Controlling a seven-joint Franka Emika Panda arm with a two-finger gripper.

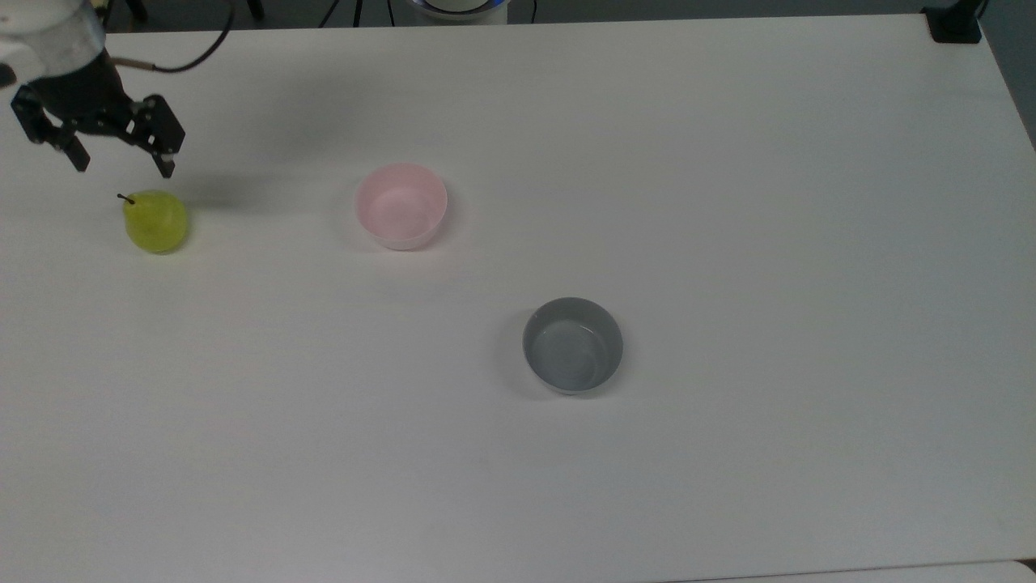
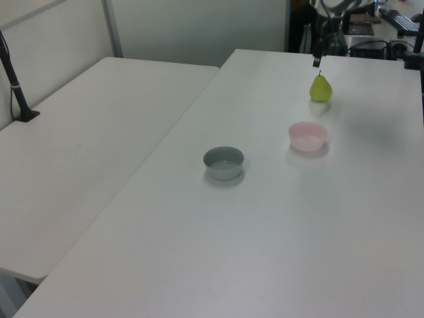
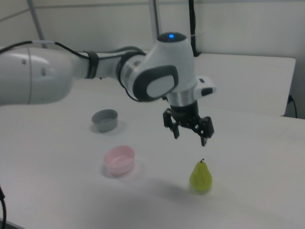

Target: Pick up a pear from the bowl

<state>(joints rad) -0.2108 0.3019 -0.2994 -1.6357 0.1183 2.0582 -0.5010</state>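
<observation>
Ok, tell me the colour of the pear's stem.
Dark, near black; the pear itself is yellow-green. The stem shows best in the right view.

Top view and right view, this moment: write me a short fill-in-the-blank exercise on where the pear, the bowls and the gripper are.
1. The pear stands on the ____, not in a bowl.
2. The pink bowl holds ____.
3. The gripper hangs above the pear with its fingers ____.
4. In the top view, the bowl nearest the pear is the ____ one, not the grey bowl.

Missing words: table; nothing; open; pink
</observation>
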